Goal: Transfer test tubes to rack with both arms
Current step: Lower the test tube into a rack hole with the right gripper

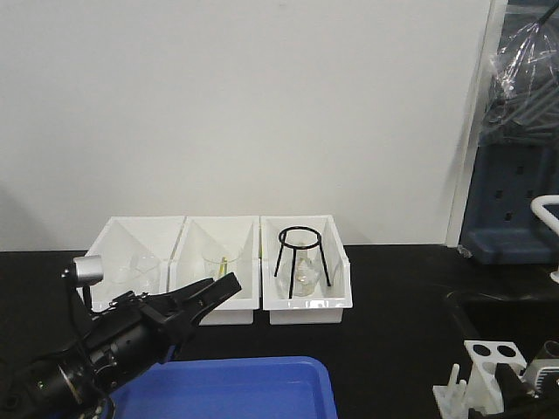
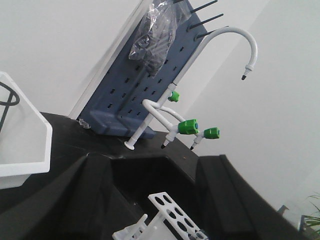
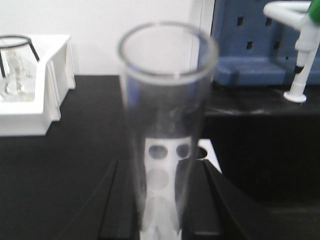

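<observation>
Test tube (image 3: 165, 100) fills the right wrist view. It stands upright, open mouth on top, pinched between the dark fingers (image 3: 116, 200) of the right gripper (image 3: 162, 220).

Sweeping the front view from the left, the left gripper (image 1: 225, 284) hangs over the near-left corner of the black table (image 1: 393, 288). It is angled up towards the back, with a small silver cylinder (image 1: 87, 270) on it. Its fingers stand well apart with nothing between them.

Just below it sits a blue tray (image 1: 262, 388). Behind, three white bins (image 1: 194, 249) line up along the wall. The left and middle ones hold clear glassware, and the right one has a black tripod (image 1: 279, 260) standing over a flask.

Far right, at the bottom edge, is the white rack (image 1: 492, 353), round holes on top and pegs on its left side, with the right gripper just beside it. Seen through the tube, the rack's holes sit directly behind it. Whether the tube's bottom has reached a hole is hidden.
</observation>
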